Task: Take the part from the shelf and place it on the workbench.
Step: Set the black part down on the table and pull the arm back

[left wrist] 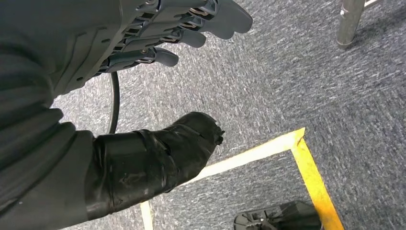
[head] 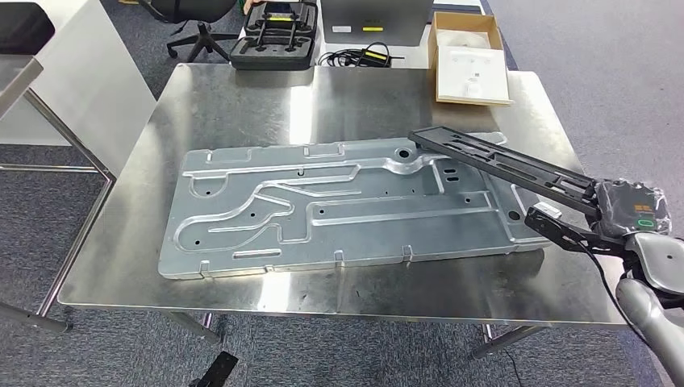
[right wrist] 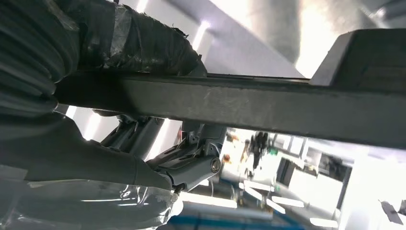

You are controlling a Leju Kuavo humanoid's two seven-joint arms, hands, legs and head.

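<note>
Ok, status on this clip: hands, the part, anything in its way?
Right hand grips the long black part, far end over the large metal panel on the workbench. Left hand empty, over carpet. Panel sits under the part.

The head view looks forward and steeply down from high on the robot onto the steel workbench (head: 242,97), with the right hand (head: 625,211) entering at the lower right. The right wrist view sits very close behind that same hand (right wrist: 72,62), facing across the black part (right wrist: 249,105) it holds, also seen in the head view (head: 500,161). The left wrist view looks down past the left hand (left wrist: 143,72) at grey carpet (left wrist: 287,81) crossed by yellow tape (left wrist: 311,172).
</note>
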